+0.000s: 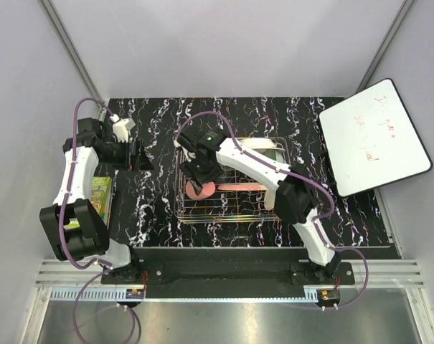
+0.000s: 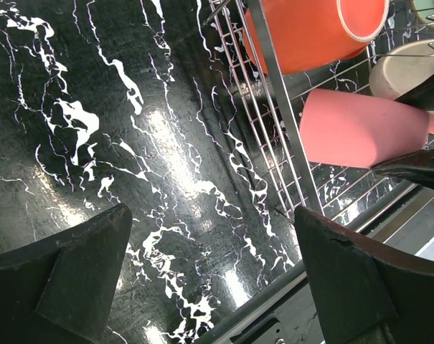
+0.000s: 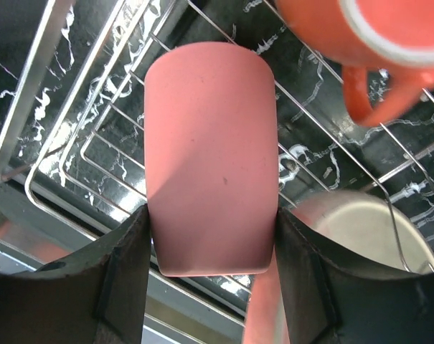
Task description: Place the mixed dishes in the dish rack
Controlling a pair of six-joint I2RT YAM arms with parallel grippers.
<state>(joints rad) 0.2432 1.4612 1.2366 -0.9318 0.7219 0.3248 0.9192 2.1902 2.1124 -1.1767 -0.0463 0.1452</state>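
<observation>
The right gripper [image 3: 211,222] pinches the pink mug [image 3: 211,158], one black finger pressed against each side of its plain wall. The mug hangs over the left part of the dish rack [image 3: 95,143], close to the wire floor near the rack's front rim. Just beyond it in the rack lies the orange mug [image 3: 374,29], white-rimmed, with its handle towards the pink one. A pale round dish [image 3: 360,222] sits beside them on the wires.

The left gripper [image 2: 213,222] hovers over bare black marbled tabletop [image 2: 95,107] left of the rack, its fingers spread wide and holding nothing.

A whiteboard [image 1: 374,136] at the right edge carries red handwriting too faint to read. The print on the green book [image 1: 100,197] by the left arm cannot be read either.
</observation>
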